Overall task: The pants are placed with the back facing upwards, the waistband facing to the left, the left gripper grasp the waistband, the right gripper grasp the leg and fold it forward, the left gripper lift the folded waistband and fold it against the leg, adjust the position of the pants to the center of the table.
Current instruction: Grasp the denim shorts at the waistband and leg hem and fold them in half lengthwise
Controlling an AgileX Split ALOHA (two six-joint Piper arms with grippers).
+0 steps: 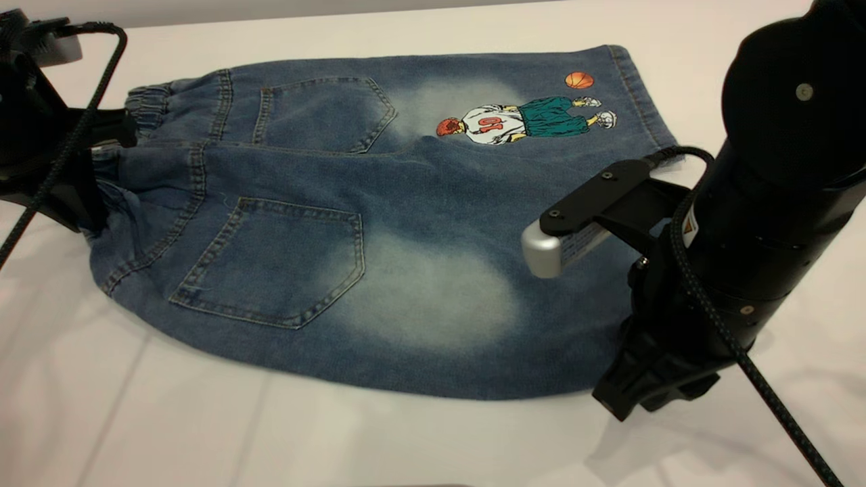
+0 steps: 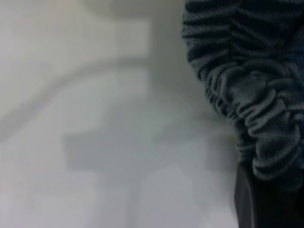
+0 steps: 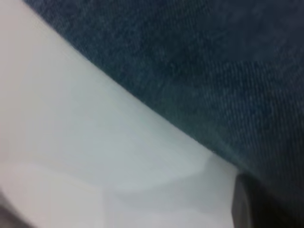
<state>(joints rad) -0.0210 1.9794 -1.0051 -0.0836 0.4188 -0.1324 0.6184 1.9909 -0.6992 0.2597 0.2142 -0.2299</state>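
From the outside camera, the pants (image 1: 379, 223) lie flat on the table (image 1: 169, 419), back pockets up, waistband (image 1: 145, 101) at the left, hems at the right. That layout makes sense: each arm gets its own end to work. The left gripper (image 1: 88, 176) is down at the waistband's near half, where the elastic looks bunched up against it, so I'd guess it's gripping there, but I can't tell whether it's clenched. The right gripper (image 1: 643, 385) sits at the near right corner of the plain leg (image 1: 433, 297), right by the hem, a sensible spot for carrying that leg over to the far side. Its fingers are hidden too.

Left wrist camera: ruched waistband (image 2: 256, 104) fills one side, really close, with bare table (image 2: 95, 142) beside it. A dark finger edge (image 2: 244, 199) pokes in just under the fabric.

Right wrist camera: denim leg (image 3: 213, 71) edge running diagonally over the table (image 3: 71, 142), plus a dark finger tip (image 3: 242, 209) at the cloth's edge. Looks like both are set for the first fold, which isn't done yet.
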